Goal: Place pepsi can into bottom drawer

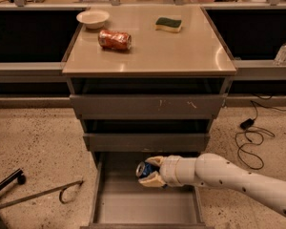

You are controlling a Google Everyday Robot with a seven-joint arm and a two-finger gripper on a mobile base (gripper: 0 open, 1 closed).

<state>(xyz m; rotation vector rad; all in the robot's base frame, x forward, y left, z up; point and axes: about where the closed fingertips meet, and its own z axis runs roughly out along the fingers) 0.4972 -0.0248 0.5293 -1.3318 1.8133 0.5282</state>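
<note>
The pepsi can [144,170], dark blue with a silver end facing left, is held on its side between my gripper's cream fingers [153,181]. My gripper [150,171] is shut on the can inside the open bottom drawer [148,208], over the back part of its flat grey floor. My white arm [229,175] reaches in from the lower right. Whether the can touches the floor cannot be told.
The grey cabinet top [181,46] holds an orange-red can [114,39] on its side, a white bowl [93,18] and a green sponge [168,24]. Two shallower drawers [145,106] sit above. A black cable [250,132] lies on the floor right, a metal stand [38,193] left.
</note>
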